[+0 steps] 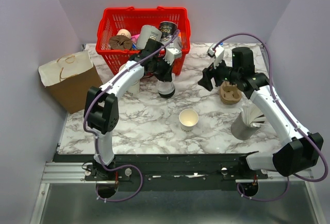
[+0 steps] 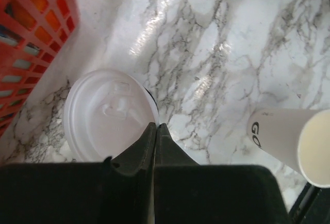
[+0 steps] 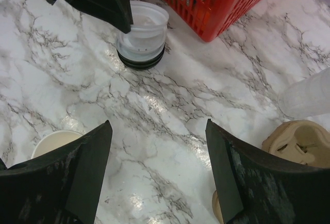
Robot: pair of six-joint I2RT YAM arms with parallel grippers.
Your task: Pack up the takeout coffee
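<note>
left fingers (image 2: 138,154) shut, tips at lid (image 2: 103,115) rim | right fingers (image 3: 82,177) wide open, empty | paper cup (image 1: 188,119) outside both pairs

What I can't see from here
My left gripper (image 2: 155,127) hides the near rim of the lid (image 2: 108,113); the paper cup (image 2: 289,141) runs off the right edge, print cut to "GO".

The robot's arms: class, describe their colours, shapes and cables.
Both the left arm and right arm have white links, bulky black joints and a looping lilac cable. The left claw and right claw have matte black, flat, tapering fingers.
</note>
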